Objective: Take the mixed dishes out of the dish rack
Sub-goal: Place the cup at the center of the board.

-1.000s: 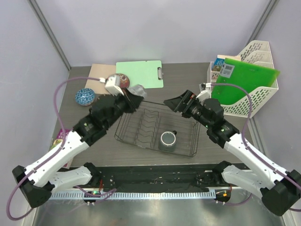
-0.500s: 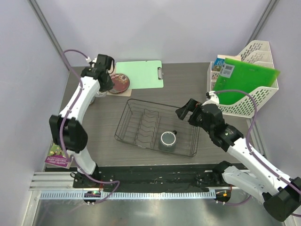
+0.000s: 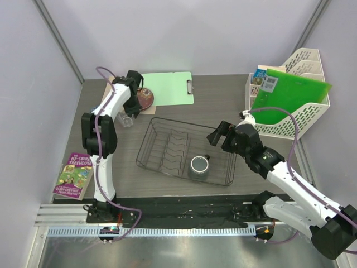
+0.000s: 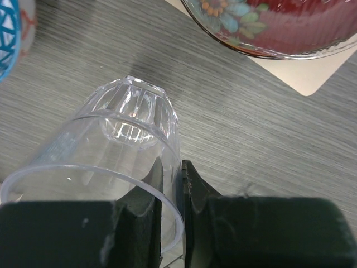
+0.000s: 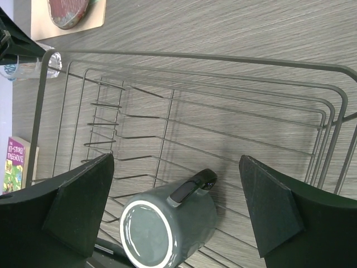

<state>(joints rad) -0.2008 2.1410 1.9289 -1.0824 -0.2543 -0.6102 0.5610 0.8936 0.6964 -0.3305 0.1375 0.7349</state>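
The left gripper (image 4: 173, 181) pinches the rim wall of the clear glass cup (image 4: 111, 139) over the tabletop (image 4: 251, 145), with the small red floral plate (image 4: 279, 22) just beyond. The right gripper (image 5: 175, 162) hangs spread wide above the dish rack (image 5: 223, 117). The grey mug (image 5: 162, 223) sits in the rack, below and between its fingers.

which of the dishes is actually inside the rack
The grey mug: it alone sits inside the dish rack. The red floral plate lies on a board beyond it, and the left fingers hold the clear glass cup outside it.
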